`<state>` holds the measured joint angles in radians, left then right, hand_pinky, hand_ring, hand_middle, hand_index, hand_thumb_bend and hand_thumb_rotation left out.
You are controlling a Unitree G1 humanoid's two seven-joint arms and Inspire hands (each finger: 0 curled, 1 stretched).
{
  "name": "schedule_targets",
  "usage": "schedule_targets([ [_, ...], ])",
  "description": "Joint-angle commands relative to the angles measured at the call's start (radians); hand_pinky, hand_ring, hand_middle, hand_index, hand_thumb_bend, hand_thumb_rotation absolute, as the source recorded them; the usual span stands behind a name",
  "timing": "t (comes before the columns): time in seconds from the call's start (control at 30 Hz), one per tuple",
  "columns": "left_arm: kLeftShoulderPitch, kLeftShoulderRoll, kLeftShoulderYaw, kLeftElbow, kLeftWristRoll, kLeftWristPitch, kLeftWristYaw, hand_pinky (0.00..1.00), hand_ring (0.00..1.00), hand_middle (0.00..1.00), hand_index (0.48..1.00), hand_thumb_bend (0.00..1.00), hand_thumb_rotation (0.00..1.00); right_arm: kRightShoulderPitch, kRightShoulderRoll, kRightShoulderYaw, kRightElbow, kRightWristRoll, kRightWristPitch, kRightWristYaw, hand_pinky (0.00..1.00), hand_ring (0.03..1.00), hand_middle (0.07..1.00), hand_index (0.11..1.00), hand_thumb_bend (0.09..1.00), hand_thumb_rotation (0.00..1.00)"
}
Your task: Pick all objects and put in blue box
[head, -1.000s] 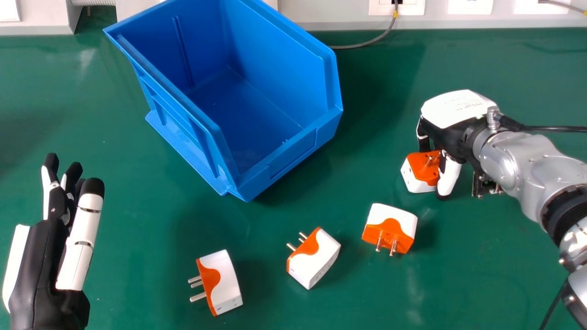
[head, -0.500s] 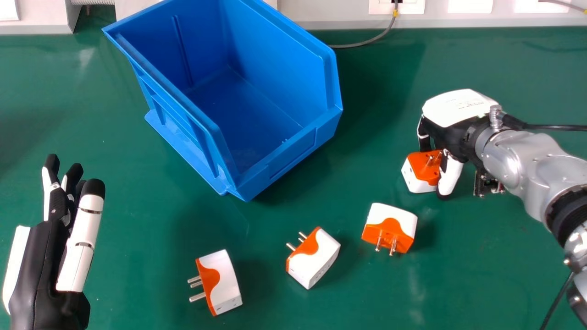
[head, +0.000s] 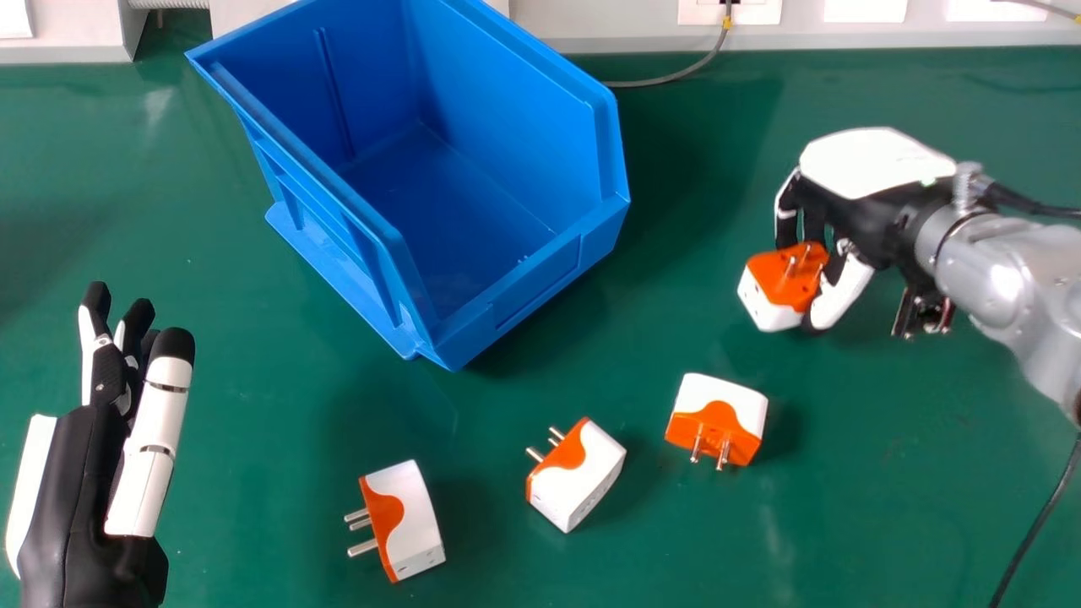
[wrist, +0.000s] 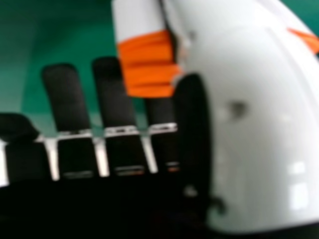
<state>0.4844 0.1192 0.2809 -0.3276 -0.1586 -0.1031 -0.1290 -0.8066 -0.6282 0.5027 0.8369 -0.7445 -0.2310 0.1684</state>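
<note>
- One adapter [head: 770,304] is pinched by the right hand [head: 870,165] at three o'clock in the head view.
- Keep that pinch firm, clear the rim, swing toward ten o'clock, then release low inside.
- Blue box [head: 540,285], at eleven: no adapters within.
- Loose adapters [head: 574,475] lie at four, six and seven.
- Left hand [head: 67,498], at eight: fingers extended.

The work area contains the following quantities: four blocky white-and-orange plastic plug adapters [head: 578,485] with metal prongs, one open-topped blue plastic box [head: 515,127], and one flat green work surface [head: 262,473].
</note>
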Motion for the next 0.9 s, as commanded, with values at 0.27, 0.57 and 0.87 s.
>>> schedule_targets([
  [0.27, -0.030, -0.001, 0.006, -0.001, -0.013, 0.010, 0.002, 0.96, 1.00, 1.00, 1.000, 0.41, 0.82, 0.146, -0.107, -0.155, -0.340, 0.089, -0.014, 0.062, 0.07, 0.412, 0.480, 0.498, 0.510, 0.00],
  [0.57, -0.046, 0.001, 0.012, 0.010, -0.021, 0.015, -0.002, 0.96, 1.00, 1.00, 1.000, 0.41, 0.82, 0.220, -0.103, -0.218, -0.458, 0.102, 0.009, 0.081, 0.07, 0.408, 0.477, 0.501, 0.509, 0.00],
  [0.87, -0.059, 0.004, 0.008, 0.027, -0.018, 0.009, -0.003, 0.96, 1.00, 1.00, 1.000, 0.41, 0.82, 0.291, -0.102, -0.265, -0.607, 0.134, 0.018, 0.124, 0.07, 0.195, 0.457, 0.489, 0.511, 0.00],
])
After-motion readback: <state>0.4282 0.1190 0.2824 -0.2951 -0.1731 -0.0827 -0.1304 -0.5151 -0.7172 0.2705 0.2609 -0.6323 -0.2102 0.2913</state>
